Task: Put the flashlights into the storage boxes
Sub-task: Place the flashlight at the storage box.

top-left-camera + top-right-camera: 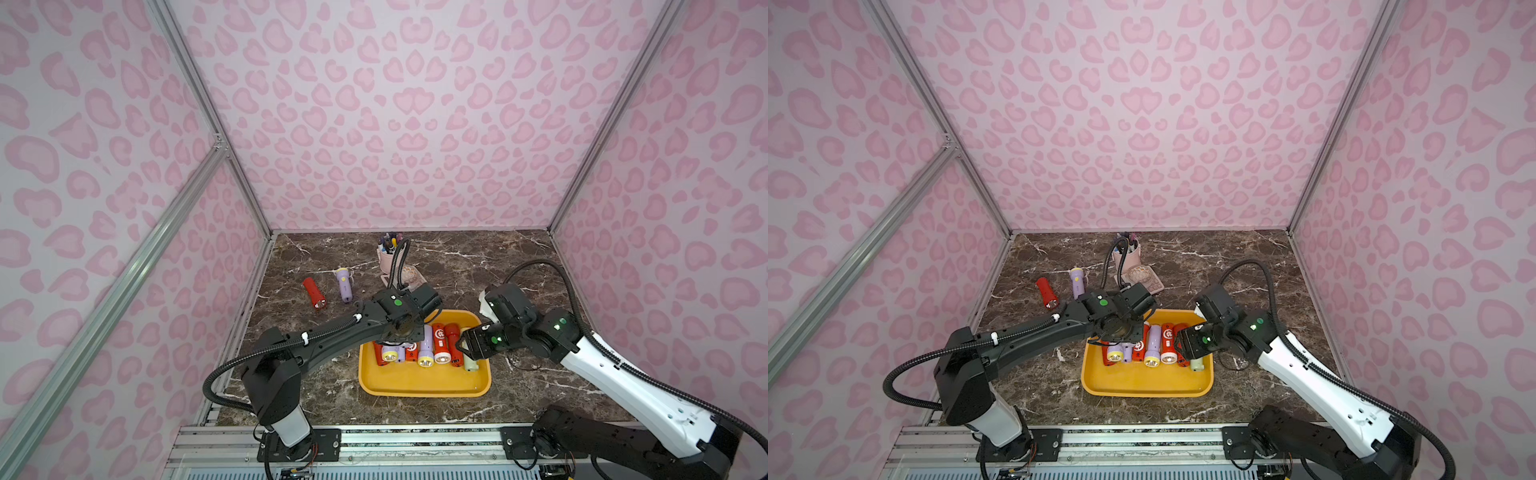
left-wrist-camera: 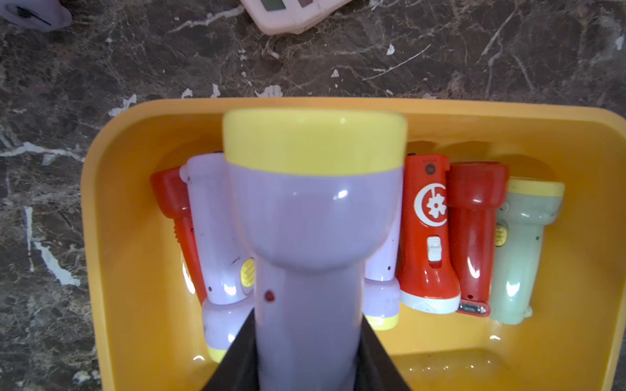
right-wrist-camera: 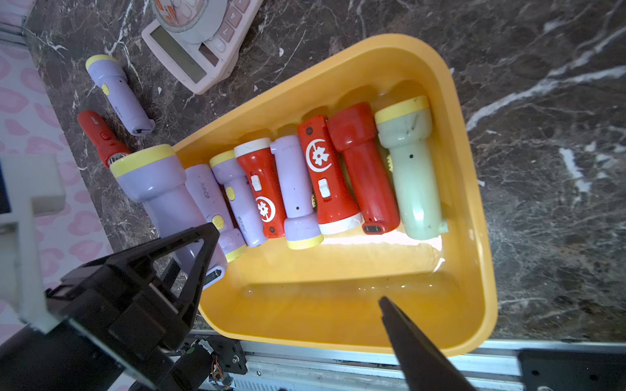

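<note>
The yellow-orange storage box [image 1: 424, 392] [image 1: 1142, 392] lies at the front middle, with several flashlights [image 1: 440, 340] in a row in its far half. My left gripper [image 2: 308, 365] is shut on a lilac flashlight [image 2: 311, 220] [image 3: 159, 189] with a yellow head, held over the box's left end. A red flashlight [image 1: 314, 293] and a lilac one [image 1: 344, 284] lie loose on the table at the far left. My right gripper [image 1: 461, 345] hangs open and empty over the box's right end, by the pale green flashlight [image 3: 410, 176]; only one of its fingers [image 3: 406, 331] shows.
A pink pen cup [image 1: 388, 253] stands at the back middle. In front of it a pink calculator [image 3: 189, 57] with a round thing on it lies just beyond the box. The near half of the box [image 3: 338, 304] holds nothing. Pink walls close three sides.
</note>
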`<state>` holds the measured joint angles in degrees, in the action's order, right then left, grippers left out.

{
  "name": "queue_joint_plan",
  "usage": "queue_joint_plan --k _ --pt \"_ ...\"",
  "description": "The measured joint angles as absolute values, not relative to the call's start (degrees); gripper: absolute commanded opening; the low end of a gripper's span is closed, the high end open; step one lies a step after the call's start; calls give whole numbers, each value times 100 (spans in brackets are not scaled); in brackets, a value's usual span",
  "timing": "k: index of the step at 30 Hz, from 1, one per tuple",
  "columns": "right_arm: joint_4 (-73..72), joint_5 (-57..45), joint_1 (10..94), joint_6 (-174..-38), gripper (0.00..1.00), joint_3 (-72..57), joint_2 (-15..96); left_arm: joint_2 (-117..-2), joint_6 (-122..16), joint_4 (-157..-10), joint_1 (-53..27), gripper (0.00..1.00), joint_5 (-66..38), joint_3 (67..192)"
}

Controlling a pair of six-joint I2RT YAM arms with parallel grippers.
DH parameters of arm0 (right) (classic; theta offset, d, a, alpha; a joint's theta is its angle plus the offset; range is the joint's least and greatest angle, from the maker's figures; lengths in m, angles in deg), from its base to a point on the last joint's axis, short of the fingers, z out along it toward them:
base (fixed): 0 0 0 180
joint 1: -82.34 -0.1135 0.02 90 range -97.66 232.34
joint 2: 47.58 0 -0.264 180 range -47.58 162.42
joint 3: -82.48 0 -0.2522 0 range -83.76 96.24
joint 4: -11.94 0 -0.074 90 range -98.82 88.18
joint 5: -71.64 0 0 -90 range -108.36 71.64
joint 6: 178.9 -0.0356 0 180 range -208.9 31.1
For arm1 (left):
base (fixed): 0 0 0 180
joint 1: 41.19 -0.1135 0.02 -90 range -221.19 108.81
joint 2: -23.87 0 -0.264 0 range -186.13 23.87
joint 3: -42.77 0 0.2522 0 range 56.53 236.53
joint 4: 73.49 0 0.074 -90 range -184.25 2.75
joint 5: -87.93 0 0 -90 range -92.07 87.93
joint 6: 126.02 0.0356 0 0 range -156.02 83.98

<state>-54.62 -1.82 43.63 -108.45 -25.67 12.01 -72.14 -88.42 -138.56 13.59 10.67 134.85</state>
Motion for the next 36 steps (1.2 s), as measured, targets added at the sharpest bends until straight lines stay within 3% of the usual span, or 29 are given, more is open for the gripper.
queue_joint_plan --k 25,26,36 --pt "-5744 -49 4983 -10789 65 -2867 816 -8232 -8964 -13872 1440 35 1058 13617" --pt "-5744 -44 5007 -10776 65 -2867 816 -8245 -8931 -13876 1440 41 1058 13628" --pt "-5757 78 5125 -10723 65 -2886 869 -8258 -8837 -14114 1411 54 1141 13767"
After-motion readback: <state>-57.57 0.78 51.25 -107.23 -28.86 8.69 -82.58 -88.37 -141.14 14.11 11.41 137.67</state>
